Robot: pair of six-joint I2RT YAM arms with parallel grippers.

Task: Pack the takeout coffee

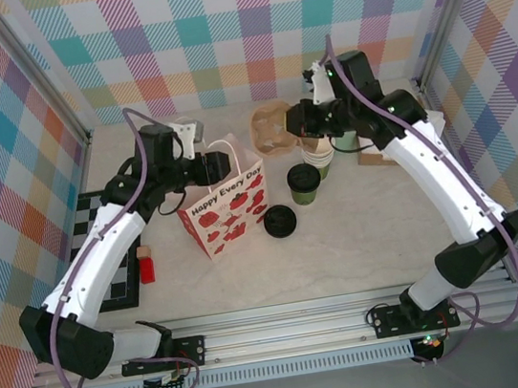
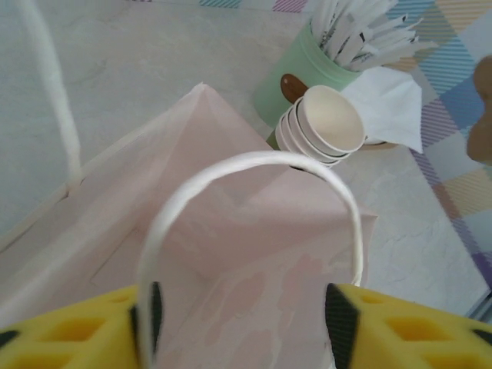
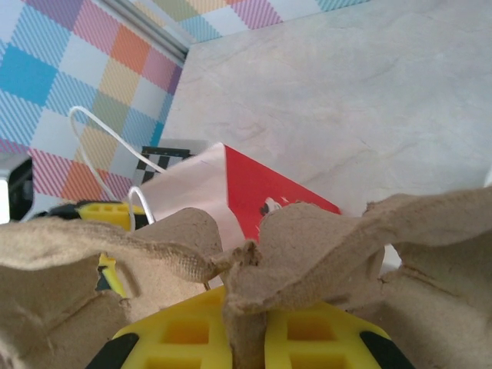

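Note:
The takeout coffee [image 1: 304,184], a green cup with a black lid, stands on the table right of the red-and-white paper bag [image 1: 224,208]. My left gripper [image 1: 222,167] hovers at the bag's top edge. In the left wrist view it [image 2: 246,315] is open, its fingers wide apart over the bag's mouth [image 2: 231,254]. The white handle loop [image 2: 254,157] arches between them, one strand against the left pad [image 2: 155,311]. My right gripper [image 3: 252,330] is shut on the middle ridge of a brown cardboard cup carrier [image 1: 272,126], held above the table behind the coffee.
A loose black lid [image 1: 279,221] lies beside the bag. A stack of lidless cups [image 2: 327,123] stands by a green holder of sticks [image 2: 307,65] and a napkin [image 2: 388,104]. A checkered board [image 1: 102,245] and a red block [image 1: 146,266] lie at the left.

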